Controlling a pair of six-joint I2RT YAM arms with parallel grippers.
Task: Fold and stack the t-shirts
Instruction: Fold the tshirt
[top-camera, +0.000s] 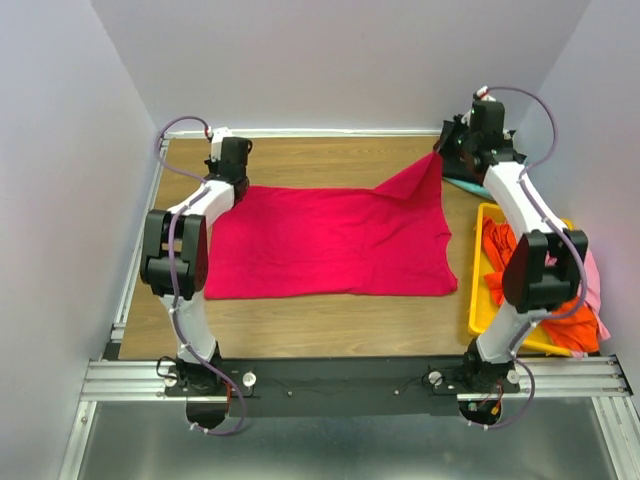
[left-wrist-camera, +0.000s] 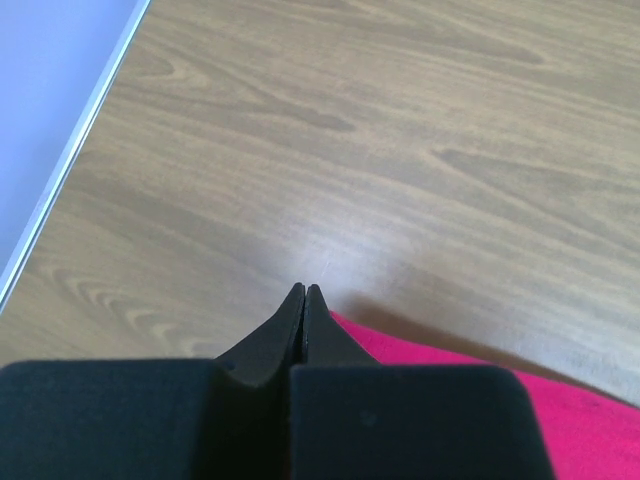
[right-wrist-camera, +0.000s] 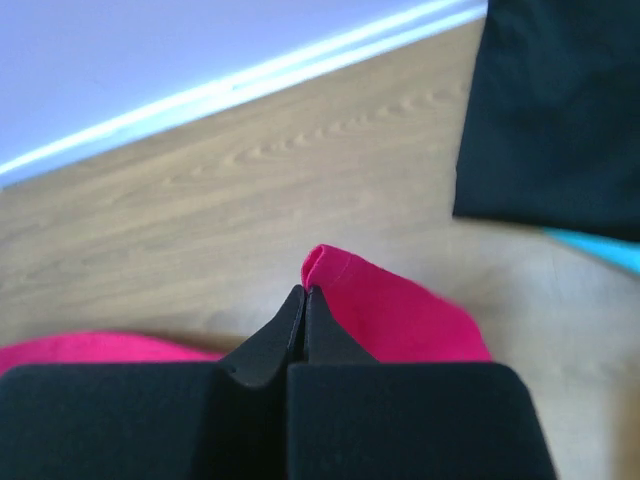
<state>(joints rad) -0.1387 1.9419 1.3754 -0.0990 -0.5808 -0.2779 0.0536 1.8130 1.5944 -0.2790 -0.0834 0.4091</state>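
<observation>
The large crimson-red t-shirt (top-camera: 330, 245) lies spread across the middle of the table. My right gripper (top-camera: 440, 160) is shut on its far right corner and holds it lifted in a peak; the pinched fold (right-wrist-camera: 400, 310) shows just past the gripper (right-wrist-camera: 305, 290). My left gripper (top-camera: 232, 185) is at the far left corner, jaws shut (left-wrist-camera: 304, 288), with the red cloth (left-wrist-camera: 560, 420) running in under the fingers, slightly off the wood. A black t-shirt (right-wrist-camera: 560, 110) on a teal one (right-wrist-camera: 600, 250) lies at the far right.
A yellow bin (top-camera: 478, 300) stands at the right edge, holding an orange shirt (top-camera: 500, 260) and a pink one (top-camera: 595, 280). White walls close the table at the back and on both sides. Bare wood shows beyond the red shirt's far edge.
</observation>
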